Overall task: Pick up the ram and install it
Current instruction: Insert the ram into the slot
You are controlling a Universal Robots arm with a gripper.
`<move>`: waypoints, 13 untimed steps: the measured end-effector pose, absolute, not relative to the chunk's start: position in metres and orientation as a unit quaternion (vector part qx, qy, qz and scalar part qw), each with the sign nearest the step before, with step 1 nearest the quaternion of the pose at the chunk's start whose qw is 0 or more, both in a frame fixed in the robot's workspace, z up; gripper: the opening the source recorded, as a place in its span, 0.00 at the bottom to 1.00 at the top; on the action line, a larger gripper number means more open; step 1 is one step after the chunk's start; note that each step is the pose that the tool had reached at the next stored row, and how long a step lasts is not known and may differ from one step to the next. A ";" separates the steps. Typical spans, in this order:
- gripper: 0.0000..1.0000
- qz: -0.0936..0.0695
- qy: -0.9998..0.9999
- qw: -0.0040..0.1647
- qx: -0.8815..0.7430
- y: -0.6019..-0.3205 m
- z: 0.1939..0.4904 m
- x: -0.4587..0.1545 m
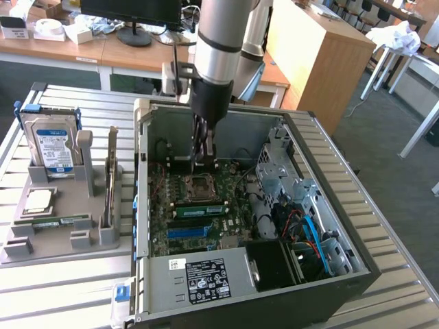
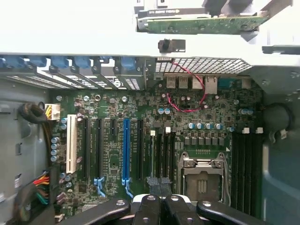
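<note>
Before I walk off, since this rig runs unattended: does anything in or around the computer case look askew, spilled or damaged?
Nothing stands out. The gripper hangs shut inside the open case above the motherboard; the ram stands on edge in the grey tray. No spill or damage shows.

The open computer case is seen from high up and some way off in the exterior view, the arm rising toward twelve o'clock, while its motherboard, shared by both views, is viewed closely, straight down, from the wrist.
</note>
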State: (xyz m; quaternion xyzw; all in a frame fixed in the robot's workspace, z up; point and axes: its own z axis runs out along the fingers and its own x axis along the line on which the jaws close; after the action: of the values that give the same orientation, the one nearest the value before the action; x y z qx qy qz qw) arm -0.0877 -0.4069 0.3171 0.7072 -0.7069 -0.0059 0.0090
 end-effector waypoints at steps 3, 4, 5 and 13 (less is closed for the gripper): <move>0.10 -0.006 -0.707 0.009 0.707 -0.407 0.324 -0.088; 0.10 -0.006 -0.707 0.009 0.707 -0.407 0.326 -0.088; 0.10 -0.006 -0.707 0.009 0.707 -0.407 0.328 -0.088; 0.10 -0.006 -0.707 0.009 0.707 -0.407 0.343 -0.088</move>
State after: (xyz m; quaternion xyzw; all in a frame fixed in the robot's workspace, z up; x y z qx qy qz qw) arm -0.0877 -0.4069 0.3432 0.7072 -0.7069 -0.0059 0.0090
